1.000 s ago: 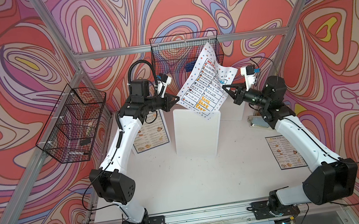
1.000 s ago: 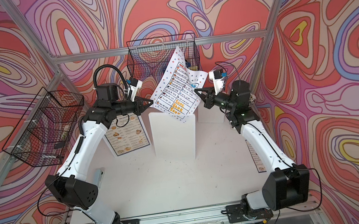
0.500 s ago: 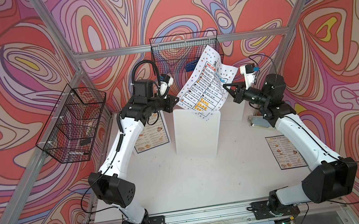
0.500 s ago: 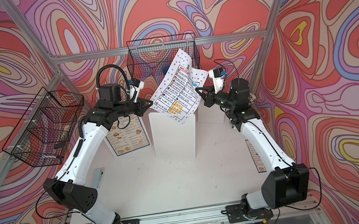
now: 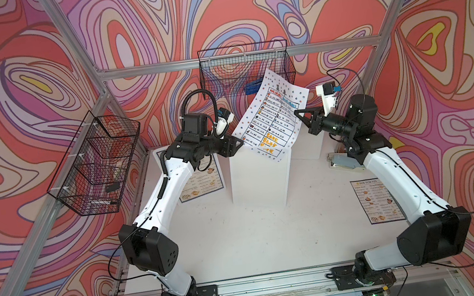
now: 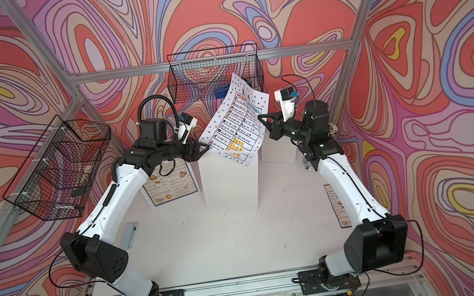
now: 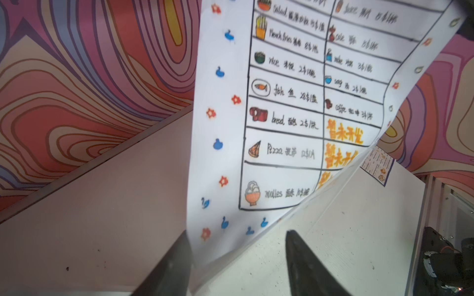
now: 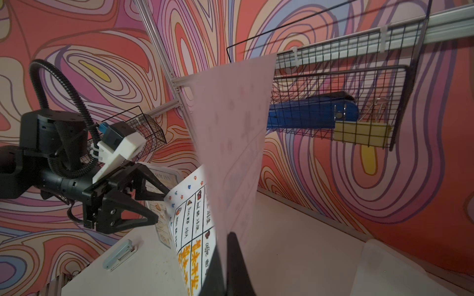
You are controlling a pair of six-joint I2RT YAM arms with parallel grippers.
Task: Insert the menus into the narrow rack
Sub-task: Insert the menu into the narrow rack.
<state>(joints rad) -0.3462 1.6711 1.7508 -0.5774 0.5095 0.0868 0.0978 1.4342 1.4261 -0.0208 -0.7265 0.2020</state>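
obstacles: white block (image 5: 260, 180) under white menu (image 5: 272, 119), wire rack (image 5: 219, 73) behind | free: front tabletop (image 5: 242, 241)

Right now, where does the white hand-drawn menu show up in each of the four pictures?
In a top view: the white menu is in the middle, held up tilted between both arms.
In a top view: same spot, above the white block.
Left wrist: fills much of the picture, printed side facing.
Right wrist: runs through the middle, mostly its blank back.
Shared landmark: the left gripper, open at the sheet's edge.

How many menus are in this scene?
3: the white menu, held up by the right end effector; a blue-bordered menu standing upright behind the left arm; a second blue-bordered menu beside the right arm. No others show.
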